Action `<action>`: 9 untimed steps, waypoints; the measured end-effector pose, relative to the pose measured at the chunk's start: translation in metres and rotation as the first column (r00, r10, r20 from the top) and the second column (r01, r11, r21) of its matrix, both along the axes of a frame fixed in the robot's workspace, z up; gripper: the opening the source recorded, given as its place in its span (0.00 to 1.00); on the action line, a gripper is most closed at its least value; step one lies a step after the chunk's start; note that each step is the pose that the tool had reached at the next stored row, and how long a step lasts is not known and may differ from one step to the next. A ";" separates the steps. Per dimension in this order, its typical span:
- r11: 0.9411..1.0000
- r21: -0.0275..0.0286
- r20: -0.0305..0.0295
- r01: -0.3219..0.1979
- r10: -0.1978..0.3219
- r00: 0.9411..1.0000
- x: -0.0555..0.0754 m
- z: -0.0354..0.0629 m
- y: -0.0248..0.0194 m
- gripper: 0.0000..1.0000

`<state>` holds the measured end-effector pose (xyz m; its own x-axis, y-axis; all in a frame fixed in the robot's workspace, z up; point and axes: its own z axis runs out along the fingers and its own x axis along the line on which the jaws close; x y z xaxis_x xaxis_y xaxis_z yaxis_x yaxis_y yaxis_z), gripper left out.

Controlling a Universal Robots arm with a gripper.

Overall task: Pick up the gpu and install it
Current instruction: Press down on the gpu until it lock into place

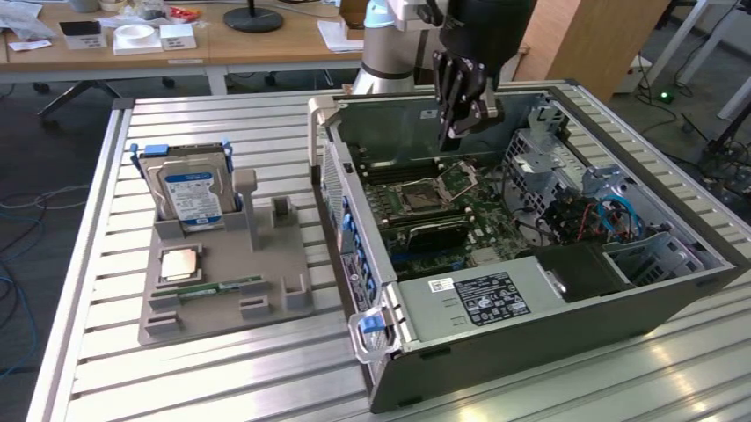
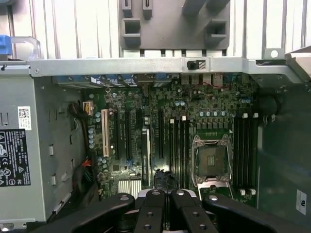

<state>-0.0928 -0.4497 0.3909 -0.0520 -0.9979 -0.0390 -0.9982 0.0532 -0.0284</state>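
Pincer [image 1: 460, 130] hanging over the far side of the open computer case [image 1: 657, 290], fingers pressed together, nothing between them. Same story from the wrist: pincer [image 2: 164, 194] closed and empty above the motherboard [image 2: 214, 121]. The gpu [image 1: 434, 235] down among the expansion slots, black face upright, looking seated, a thin edge-on strip [image 2: 146, 145] from above. Hard to confirm full seating or any latch. Back on the worktop [image 1: 176, 387], grey holder [image 1: 223, 264] carrying the hard drive [image 1: 193, 198]. Pick-up done, install apparently done too.
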 end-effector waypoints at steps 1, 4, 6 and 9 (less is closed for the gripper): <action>1.000 0.000 0.000 0.000 0.000 1.000 0.000 -0.0018 0.0000 0.11; 1.000 0.000 0.000 0.000 0.000 1.000 0.000 -0.0073 0.0000 0.11; 1.000 0.000 0.000 0.000 0.000 1.000 0.000 -0.0109 0.0000 0.11; 1.000 0.000 0.000 0.000 0.000 1.000 0.000 -0.0163 0.0000 0.11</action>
